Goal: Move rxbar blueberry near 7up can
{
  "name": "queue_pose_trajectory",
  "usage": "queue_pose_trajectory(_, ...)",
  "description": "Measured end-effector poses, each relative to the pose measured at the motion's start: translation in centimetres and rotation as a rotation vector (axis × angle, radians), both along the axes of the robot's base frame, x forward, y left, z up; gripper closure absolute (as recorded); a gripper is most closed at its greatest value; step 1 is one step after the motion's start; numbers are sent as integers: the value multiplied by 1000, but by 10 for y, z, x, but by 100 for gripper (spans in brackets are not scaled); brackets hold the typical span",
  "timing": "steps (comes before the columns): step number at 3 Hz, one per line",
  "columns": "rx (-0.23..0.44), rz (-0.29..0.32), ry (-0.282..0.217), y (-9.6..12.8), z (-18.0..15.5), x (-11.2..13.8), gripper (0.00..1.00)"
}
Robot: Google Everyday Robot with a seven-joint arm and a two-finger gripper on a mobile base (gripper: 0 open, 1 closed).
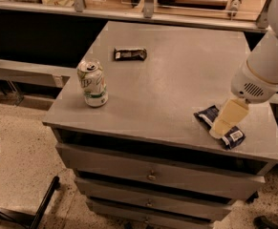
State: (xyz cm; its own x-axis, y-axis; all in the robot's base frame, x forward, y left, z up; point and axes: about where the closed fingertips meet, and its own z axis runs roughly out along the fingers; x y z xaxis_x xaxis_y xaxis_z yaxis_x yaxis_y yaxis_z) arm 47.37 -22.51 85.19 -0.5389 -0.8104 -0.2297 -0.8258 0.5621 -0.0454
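The rxbar blueberry (206, 117) is a flat dark navy wrapper with a white label patch. It lies near the front right edge of the grey cabinet top (172, 80). My gripper (222, 126) has come down right on the middle of the bar and covers it, so only the bar's two ends show. The 7up can (92, 83) stands upright near the front left corner, far to the left of the bar and the gripper.
A smaller black bar wrapper (130, 54) with white lettering lies at the back left of the top. Drawers run down the cabinet's front (150, 175). A counter with a rail stands behind (143, 6). A black chair leg (43, 202) is on the floor at lower left.
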Motion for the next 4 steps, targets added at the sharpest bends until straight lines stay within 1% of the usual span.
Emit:
queue_pose_trajectory(1,-19,-48,10,-7,-14,-2,38)
queue_pose_trajectory(2,-30,-74,15,-13,-22,-4,60)
queue_pose_trajectory(3,-32,-78,17,-15,-23,-4,84)
queue_pose_trajectory(4,-33,-77,17,-14,-23,-4,100)
